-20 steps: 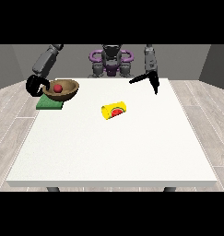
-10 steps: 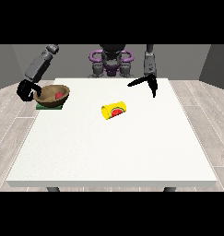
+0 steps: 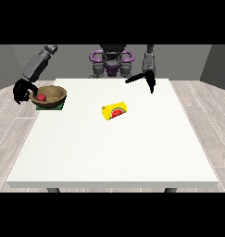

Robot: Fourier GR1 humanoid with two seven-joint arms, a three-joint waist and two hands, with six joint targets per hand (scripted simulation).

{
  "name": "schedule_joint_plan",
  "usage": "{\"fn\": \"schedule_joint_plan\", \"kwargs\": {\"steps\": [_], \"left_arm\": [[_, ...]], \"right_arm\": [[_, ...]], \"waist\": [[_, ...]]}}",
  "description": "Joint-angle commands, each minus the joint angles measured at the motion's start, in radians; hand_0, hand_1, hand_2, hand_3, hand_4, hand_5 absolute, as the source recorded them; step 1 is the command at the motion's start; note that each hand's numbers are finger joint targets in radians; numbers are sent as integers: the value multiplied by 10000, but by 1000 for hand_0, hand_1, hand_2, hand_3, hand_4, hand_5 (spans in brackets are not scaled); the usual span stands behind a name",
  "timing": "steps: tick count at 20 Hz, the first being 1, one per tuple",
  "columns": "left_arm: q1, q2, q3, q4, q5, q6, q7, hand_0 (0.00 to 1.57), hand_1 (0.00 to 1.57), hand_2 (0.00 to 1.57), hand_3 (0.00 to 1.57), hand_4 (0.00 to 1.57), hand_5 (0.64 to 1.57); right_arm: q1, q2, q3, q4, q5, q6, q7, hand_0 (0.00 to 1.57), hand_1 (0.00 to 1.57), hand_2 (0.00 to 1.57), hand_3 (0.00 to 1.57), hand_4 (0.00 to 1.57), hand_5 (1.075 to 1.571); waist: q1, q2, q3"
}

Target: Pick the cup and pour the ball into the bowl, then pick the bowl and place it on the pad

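White table [image 3: 114, 152]: bowl [image 3: 50, 96] with ball [image 3: 41, 97] now sits on pad [image 3: 58, 106]; hand at view's left [image 3: 22, 90], fingers curled, still holds bowl's rim; placement appears not yet complete.

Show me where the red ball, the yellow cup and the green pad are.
red ball [image 3: 41, 97], front view, its upper surface inside the bowl.
yellow cup [image 3: 114, 111], front view, its side as it lies on the table.
green pad [image 3: 60, 107], front view, corner showing under the bowl.
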Motion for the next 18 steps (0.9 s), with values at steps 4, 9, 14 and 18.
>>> {"fn": "schedule_joint_plan", "kwargs": {"steps": [4, 9, 14, 18], "left_arm": [[68, 417, 585, 111, 754, -629, -19, 0, 0, 0, 0, 0, 1566], [109, -17, 247, -274, 394, -197, 378, 0, 0, 0, 0, 0, 1567], [348, 84, -100, -988, 325, -569, 887, 0, 0, 0, 0, 0, 1565], [55, 148, 134, -1085, 395, -449, 773, 0, 0, 0, 0, 0, 1565]], "right_arm": [[-204, -775, -235, 412, -365, 603, 1470, 1571, 1571, 1571, 263, 736, 1570], [310, 340, 366, 69, 272, 110, -27, 1571, 1571, 1571, 1023, 731, 1569], [505, 122, 756, 254, 832, -456, 4, 1571, 1571, 1571, 1207, 675, 1558], [160, -882, 578, 449, 837, -916, 711, 1103, 1103, 1045, 872, 0, 1539]], "waist": [[33, -592, -16], [-142, -205, -6], [261, -432, 1], [167, 159, -4]]}}
